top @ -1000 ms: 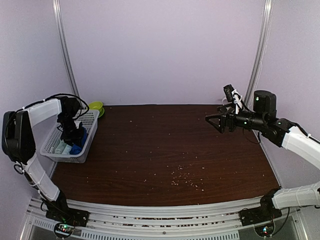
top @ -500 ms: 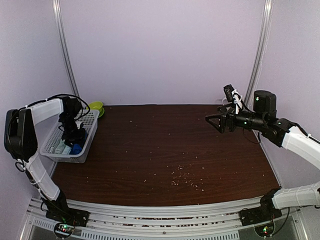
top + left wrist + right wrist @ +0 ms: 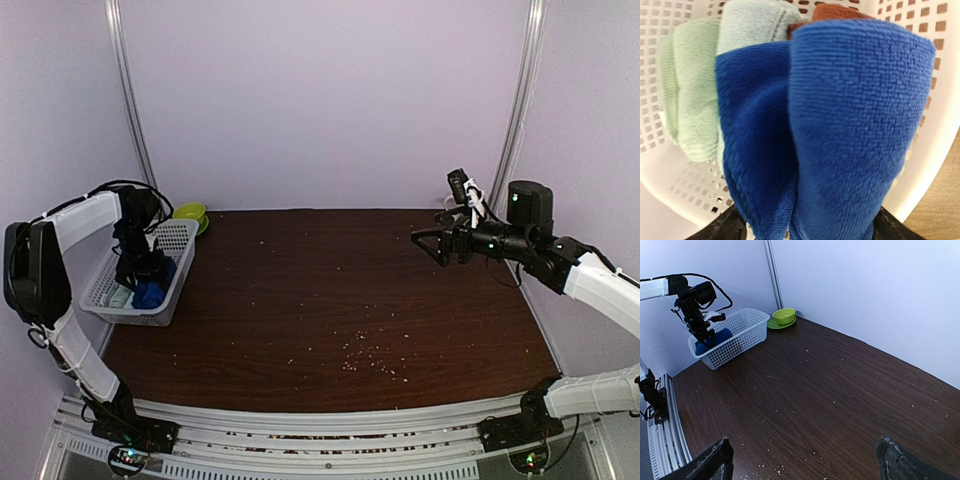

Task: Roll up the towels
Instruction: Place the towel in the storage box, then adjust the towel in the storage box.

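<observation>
**A:** Where were the task's things found?

**B:** The blue towel (image 3: 850, 125) was found rolled inside the white basket (image 3: 172, 243), pressed against the pale blue towel (image 3: 690, 90). It was judged that the rolls were kept from unwinding by being packed side by side.

**A:** How was the left tool (image 3: 142, 272) held?

**B:** It was seen down in the basket, its jaws spread wide on either side of the blue towel. No squeeze on the cloth could be made out, so a release was judged to be in hand.

**A:** And the right tool (image 3: 803, 450)?

**B:** It was held open and empty above the worktop (image 3: 350, 290), well apart from the basket, presumably so the left arm was not obstructed.
</observation>
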Motion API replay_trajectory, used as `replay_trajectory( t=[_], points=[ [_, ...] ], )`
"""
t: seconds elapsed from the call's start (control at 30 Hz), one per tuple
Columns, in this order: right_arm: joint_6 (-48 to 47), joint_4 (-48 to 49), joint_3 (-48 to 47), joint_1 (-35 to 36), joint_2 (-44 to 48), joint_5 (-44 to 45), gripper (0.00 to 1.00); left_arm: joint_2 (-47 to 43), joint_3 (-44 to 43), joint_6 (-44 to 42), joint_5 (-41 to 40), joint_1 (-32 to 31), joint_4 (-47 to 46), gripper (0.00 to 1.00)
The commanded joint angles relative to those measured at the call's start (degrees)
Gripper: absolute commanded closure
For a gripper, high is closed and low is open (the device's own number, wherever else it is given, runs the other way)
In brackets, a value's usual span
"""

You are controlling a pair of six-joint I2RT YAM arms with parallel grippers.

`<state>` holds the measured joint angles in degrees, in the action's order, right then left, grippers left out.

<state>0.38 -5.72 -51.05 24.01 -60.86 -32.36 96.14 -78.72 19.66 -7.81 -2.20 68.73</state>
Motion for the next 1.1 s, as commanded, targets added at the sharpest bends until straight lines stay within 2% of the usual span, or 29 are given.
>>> replay_trajectory(
  t=[0.0, 0.03, 0.07, 0.4, 0.63, 0.83, 0.97, 1.07],
  points=[
    [0.24, 0.84, 0.32, -0.28, 1.21, -0.86, 0.0, -2.37, -3.18, 1.74, -4.18, 0.13, 2.38, 0.1],
    [0.23, 0.85, 0.33, -0.28, 1.19, -0.87, 0.0, -2.63, -3.47, 1.82, -4.68, 0.1, 2.45, 0.03],
    [0.23, 0.88, 0.45, -0.28, 1.33, -0.86, 0.0, -2.92, -3.47, 1.75, -4.89, 0.12, 2.5, 0.02],
    [0.23, 0.93, 0.42, -0.26, 1.42, -0.86, 0.0, -3.77, -1.88, 2.22, -5.55, 0.13, 0.66, 0.02],
    [0.23, 1.03, 0.51, -0.28, 1.21, -0.95, 0.0, -4.8, -2.05, 1.88, -6.68, 0.09, -0.82, 0.06],
    [0.23, 1.04, 0.52, -0.28, 1.55, -0.73, 0.0, -3.85, 1.62, 1.21, -5.5, 0.1, -3.94, 0.13],
    [0.23, 1.1, 0.51, -0.28, 1.33, -0.6, 0.0, -5.58, 3.04, 1.22, -4.42, 0.09, -6.57, 0.14],
    [0.15, 1.06, 0.51, -0.28, 1.25, -0.6, 0.0, -6.3, 3.31, 1.45, -6.33, 0.11, -6.89, 0.17]
  ],
)
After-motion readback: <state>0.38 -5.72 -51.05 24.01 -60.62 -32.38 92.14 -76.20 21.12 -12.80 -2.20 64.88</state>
